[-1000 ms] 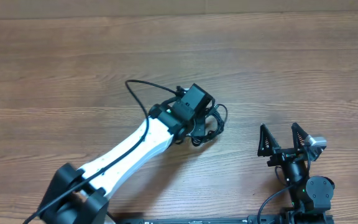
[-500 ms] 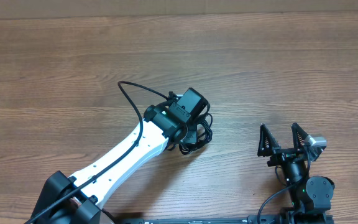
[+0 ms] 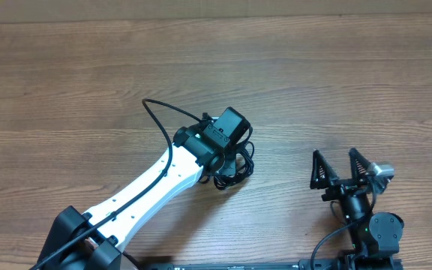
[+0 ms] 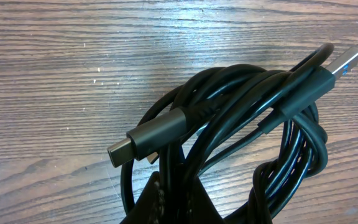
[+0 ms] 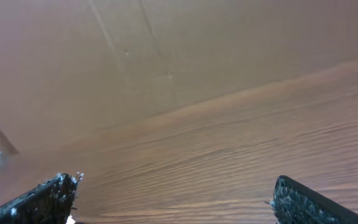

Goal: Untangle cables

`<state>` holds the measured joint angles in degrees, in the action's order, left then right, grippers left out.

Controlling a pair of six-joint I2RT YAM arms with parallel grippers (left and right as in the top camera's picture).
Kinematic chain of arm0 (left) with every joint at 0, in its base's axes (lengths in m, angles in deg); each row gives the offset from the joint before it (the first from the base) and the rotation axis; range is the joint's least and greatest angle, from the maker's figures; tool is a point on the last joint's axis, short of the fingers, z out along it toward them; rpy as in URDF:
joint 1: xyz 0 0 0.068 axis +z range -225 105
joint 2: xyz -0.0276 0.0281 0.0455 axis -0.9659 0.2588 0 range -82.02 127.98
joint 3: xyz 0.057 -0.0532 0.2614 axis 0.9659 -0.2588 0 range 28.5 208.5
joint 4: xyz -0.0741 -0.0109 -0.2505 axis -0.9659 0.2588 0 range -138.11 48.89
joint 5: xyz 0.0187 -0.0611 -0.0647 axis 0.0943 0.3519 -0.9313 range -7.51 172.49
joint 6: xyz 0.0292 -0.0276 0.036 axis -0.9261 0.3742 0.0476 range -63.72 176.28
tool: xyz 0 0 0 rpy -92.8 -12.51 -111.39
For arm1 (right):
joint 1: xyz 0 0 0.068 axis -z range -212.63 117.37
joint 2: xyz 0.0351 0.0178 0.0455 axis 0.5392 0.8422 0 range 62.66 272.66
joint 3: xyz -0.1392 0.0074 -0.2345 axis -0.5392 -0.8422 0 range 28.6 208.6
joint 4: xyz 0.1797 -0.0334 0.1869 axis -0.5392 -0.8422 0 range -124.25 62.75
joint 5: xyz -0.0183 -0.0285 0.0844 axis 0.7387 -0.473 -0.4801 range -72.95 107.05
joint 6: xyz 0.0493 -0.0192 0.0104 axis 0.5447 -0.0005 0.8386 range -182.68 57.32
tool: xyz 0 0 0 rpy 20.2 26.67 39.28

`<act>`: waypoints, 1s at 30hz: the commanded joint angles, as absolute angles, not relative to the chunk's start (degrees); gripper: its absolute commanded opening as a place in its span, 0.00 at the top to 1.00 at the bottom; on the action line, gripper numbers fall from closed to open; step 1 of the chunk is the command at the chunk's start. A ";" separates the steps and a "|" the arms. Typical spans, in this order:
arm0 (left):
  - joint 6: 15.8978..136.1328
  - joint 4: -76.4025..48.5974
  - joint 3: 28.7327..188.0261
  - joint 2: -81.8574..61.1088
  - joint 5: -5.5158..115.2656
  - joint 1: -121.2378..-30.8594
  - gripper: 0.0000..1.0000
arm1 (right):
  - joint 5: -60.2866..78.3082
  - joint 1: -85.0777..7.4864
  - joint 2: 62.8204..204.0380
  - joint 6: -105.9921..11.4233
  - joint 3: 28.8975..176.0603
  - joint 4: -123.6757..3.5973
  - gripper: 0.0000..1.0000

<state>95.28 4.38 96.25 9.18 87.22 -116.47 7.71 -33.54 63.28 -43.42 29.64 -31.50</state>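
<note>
My left fingers (image 4: 166,202) are pinching a strand of the cables (image 4: 241,106), which are bunched mid-bench (image 3: 88,75). My right fingers (image 3: 320,172) are spread, well apart. Pulling one-handed could cinch the knot tighter or just drag the whole bundle.

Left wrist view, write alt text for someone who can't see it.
A knotted bundle of black cables fills the frame over a wooden table, one USB plug jutting left, another upper right. The shut left gripper holds its bottom edge.
</note>
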 commanded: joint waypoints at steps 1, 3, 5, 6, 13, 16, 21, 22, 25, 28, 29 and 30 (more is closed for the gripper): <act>95.65 4.23 96.60 7.91 86.96 -116.28 0.96 | -3.68 -33.91 62.84 -18.06 29.07 -30.57 0.00; 95.00 4.32 96.60 7.91 86.98 -116.25 0.96 | -13.16 -33.91 62.84 -9.62 29.07 -30.39 0.00; 94.28 4.36 96.60 7.91 87.00 -116.28 0.96 | -22.47 -33.91 62.84 -8.27 29.07 -30.48 0.00; 93.95 4.36 96.60 7.91 87.00 -116.28 0.96 | -26.76 -33.91 62.84 -8.25 29.07 -30.54 0.00; 93.93 4.36 96.60 7.91 86.94 -116.28 0.96 | -35.24 -33.91 62.84 -10.56 29.09 -31.81 0.00; 93.95 4.36 96.60 7.91 86.94 -116.28 0.96 | -33.27 -32.97 63.34 -7.50 29.60 -32.40 0.01; 93.95 4.36 96.60 7.91 86.94 -116.28 0.96 | -30.41 -30.15 71.37 -9.28 36.11 -44.47 0.01; 93.95 4.36 96.60 7.91 86.92 -116.28 0.96 | -30.30 -29.95 74.16 -9.41 37.77 -46.24 0.01; 93.95 4.34 96.60 7.91 86.92 -116.28 0.96 | -29.93 -29.98 82.45 -9.67 41.68 -49.12 0.01; 93.95 4.34 96.60 7.91 86.92 -116.28 0.96 | -30.21 -30.00 92.48 -10.72 45.01 -51.48 0.01; 93.95 4.34 96.60 7.91 86.94 -116.28 0.96 | -31.06 -30.00 94.95 -10.85 45.40 -51.26 0.01; 93.97 4.34 96.60 7.91 86.92 -116.28 0.96 | -31.89 -30.00 96.74 -10.87 45.55 -50.59 0.01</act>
<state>95.04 4.49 96.25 9.18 87.20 -116.47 -30.63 -30.35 90.43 -9.76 43.04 -51.24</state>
